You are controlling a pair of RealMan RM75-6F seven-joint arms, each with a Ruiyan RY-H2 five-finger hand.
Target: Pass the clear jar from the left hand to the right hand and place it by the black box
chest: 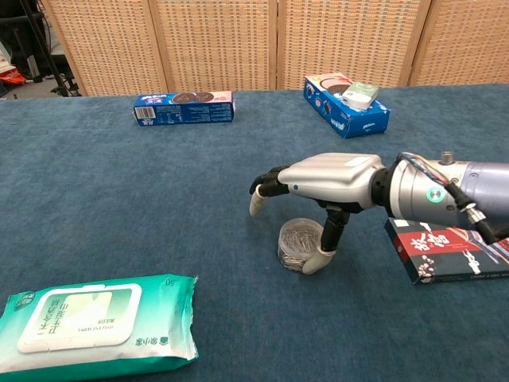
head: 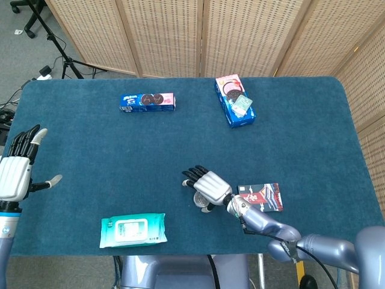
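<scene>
Clear jar (chest: 298, 247) upright on table — near black box (chest: 453, 248).

Woven wicker folding screens (head: 180, 36) behind blue-carpeted table (head: 90, 144); grey floor, tripod stand (head: 57, 45) at left.

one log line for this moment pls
stage: right hand over clear jar, thumb at its side, not lifted | left hand open, empty | black box right of jar
</scene>
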